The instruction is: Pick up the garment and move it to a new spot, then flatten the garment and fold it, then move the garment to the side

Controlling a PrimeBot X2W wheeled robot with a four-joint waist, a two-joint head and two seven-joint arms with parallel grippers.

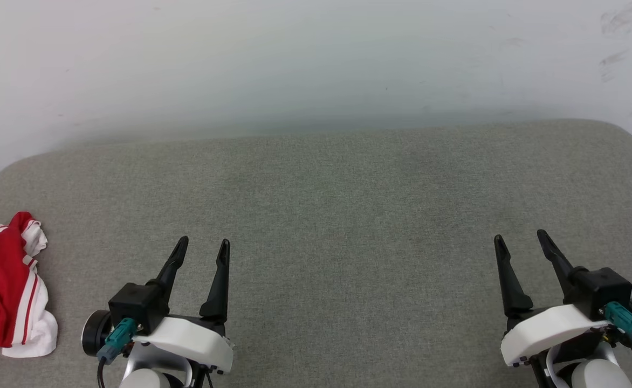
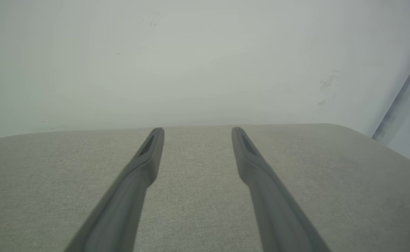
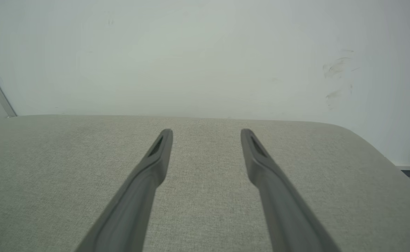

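Sitting crumpled at the far left edge of the grey cushion, the garment lies clear of the left gripper and well apart from the right gripper, both spread wide and empty. Reckon a sideways grab could shove it off that edge or snag just one layer; head view has the garment, wrist views look across cushion to the wall

Bright, soft, even light, faint shadows, fingers blurred close to lens
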